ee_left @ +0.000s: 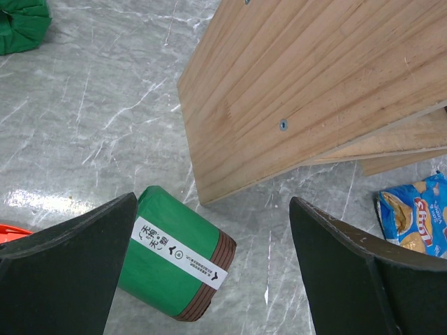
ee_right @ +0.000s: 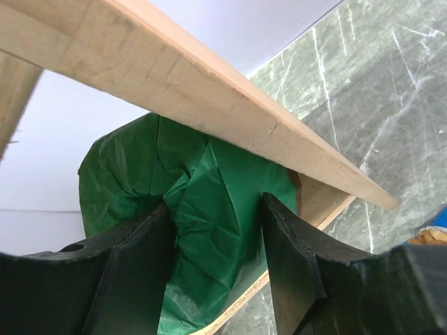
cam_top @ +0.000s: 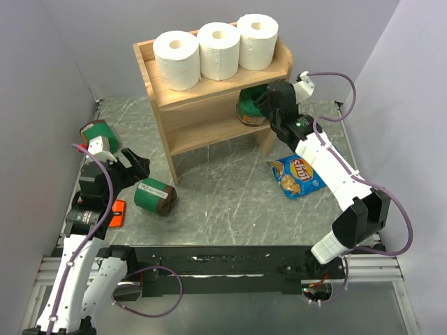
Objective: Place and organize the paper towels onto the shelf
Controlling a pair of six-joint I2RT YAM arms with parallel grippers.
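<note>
Three paper towels [cam_top: 218, 50] line the shelf's [cam_top: 209, 98] rimmed top.

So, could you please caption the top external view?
Three paper towels atop the shelf; right gripper at a green package below.

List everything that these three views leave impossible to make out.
- Top view: the back of the shelf's lower tier is hidden under its top board.
- Right wrist view: whether the right gripper grips or merely flanks the green package; contact is unclear.
- Left wrist view: the paper towels are out of frame; only the shelf's side shows.
</note>
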